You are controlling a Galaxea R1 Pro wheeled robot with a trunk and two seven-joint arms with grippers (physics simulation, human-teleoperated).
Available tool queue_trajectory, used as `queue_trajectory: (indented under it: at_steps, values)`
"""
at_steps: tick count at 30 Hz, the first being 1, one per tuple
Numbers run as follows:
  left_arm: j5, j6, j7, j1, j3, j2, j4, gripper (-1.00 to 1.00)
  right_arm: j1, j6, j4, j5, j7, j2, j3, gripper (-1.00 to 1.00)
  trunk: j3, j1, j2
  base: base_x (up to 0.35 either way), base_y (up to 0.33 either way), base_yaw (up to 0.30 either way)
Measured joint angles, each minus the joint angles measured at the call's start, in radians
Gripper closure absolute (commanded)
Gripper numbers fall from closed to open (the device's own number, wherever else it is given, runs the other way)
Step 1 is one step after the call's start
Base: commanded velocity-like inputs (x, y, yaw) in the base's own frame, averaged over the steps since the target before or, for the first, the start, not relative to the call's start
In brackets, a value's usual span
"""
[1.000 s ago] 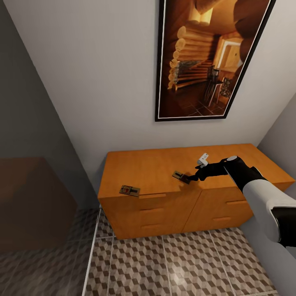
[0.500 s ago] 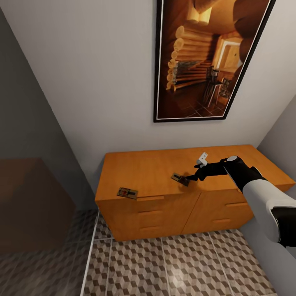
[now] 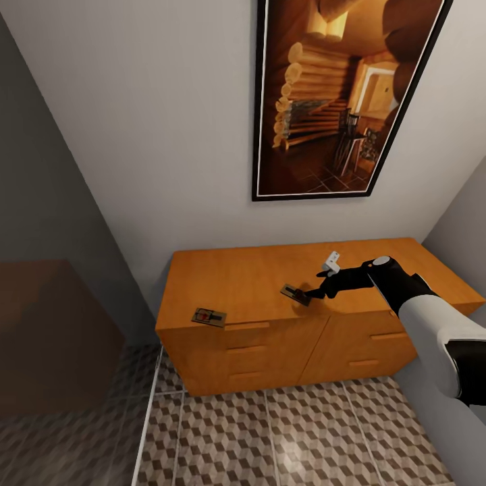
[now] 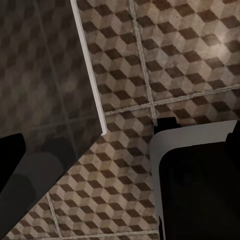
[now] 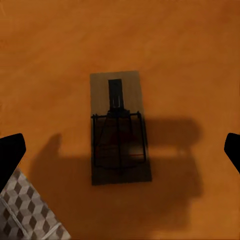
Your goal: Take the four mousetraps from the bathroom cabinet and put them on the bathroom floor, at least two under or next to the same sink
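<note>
Above the cabinet, right fingers spread wide over an unlabelled mousetrap.

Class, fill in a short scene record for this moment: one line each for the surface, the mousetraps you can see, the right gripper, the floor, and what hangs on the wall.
surface: cabinet, flat wooden top, drawers shut
mousetraps visible: two, both on the cabinet top
near-corner mousetrap: lies at the front left edge
middle mousetrap: lies flat between the open fingers, not gripped
right gripper: open, right by the middle mousetrap
bathroom floor: cube-pattern tiles, no trap seen on it
wall: framed picture above the cabinet
</note>
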Motion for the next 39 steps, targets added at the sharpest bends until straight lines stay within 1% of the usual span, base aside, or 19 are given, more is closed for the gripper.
queue_trajectory:
  at_steps: [16, 29, 39]
  values:
    - [0.000, 0.000, 0.000, -0.001, 0.000, 0.000, 0.000, -1.00, -0.001, -0.001, 0.012, 0.000, 0.013, 0.001, 0.001, -1.00, 0.000, 0.000, 0.000, 0.000, 0.000, 0.000]
    - [0.000, 0.000, 0.000, -0.001, 0.000, 0.000, 0.000, -1.00, -0.001, -0.047, 0.060, 0.000, 0.012, 0.002, 0.001, -1.00, 0.000, 0.000, 0.000, 0.000, 0.000, 0.000]
    - [0.000, 0.000, 0.000, -0.001, 0.000, 0.000, 0.000, -1.00, -0.001, -0.061, 0.069, 0.001, 0.012, 0.001, 0.001, -1.00, 0.000, 0.000, 0.000, 0.000, 0.000, 0.000]
